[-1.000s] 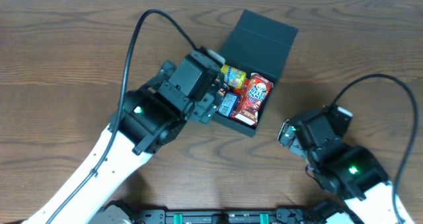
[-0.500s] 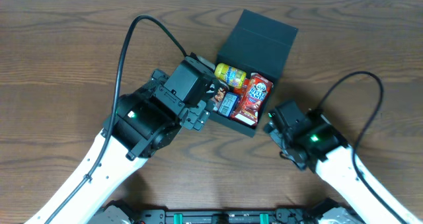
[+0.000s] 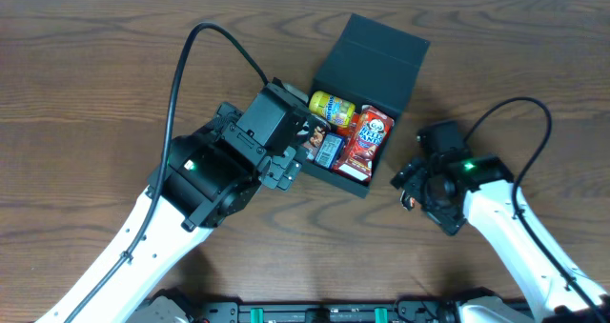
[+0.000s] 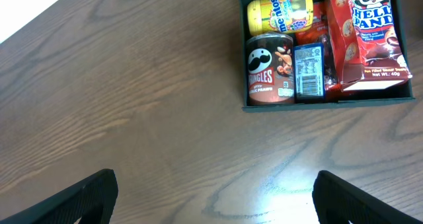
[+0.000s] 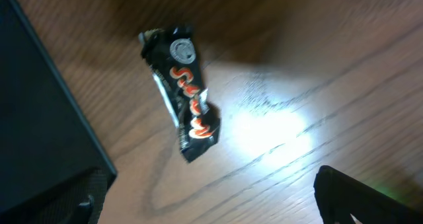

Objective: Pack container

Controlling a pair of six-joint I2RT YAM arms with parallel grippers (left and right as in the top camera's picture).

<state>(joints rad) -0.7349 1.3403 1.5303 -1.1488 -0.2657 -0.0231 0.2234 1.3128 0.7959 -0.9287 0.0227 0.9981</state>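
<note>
1. Over the last half second the right arm moved down, its gripper coming lower beside the container. The left arm held.
2. The container sat on the table [image 3: 95,56] right of centre with its lid open. Its long axis ran near-left to far-right, flap at the far-right end.
3. Pringles [image 4: 269,69], Mentos [image 4: 280,11] and Hello Panda [image 4: 370,36] lay flat inside.
4. The left gripper [image 4: 211,204] hung beside the near-left wall, fingers spread and empty.
5. The right gripper [image 5: 218,204] pointed down over a candy bar [image 5: 182,92] on the table beside the container, fingers wide apart, gripping nothing.
</note>
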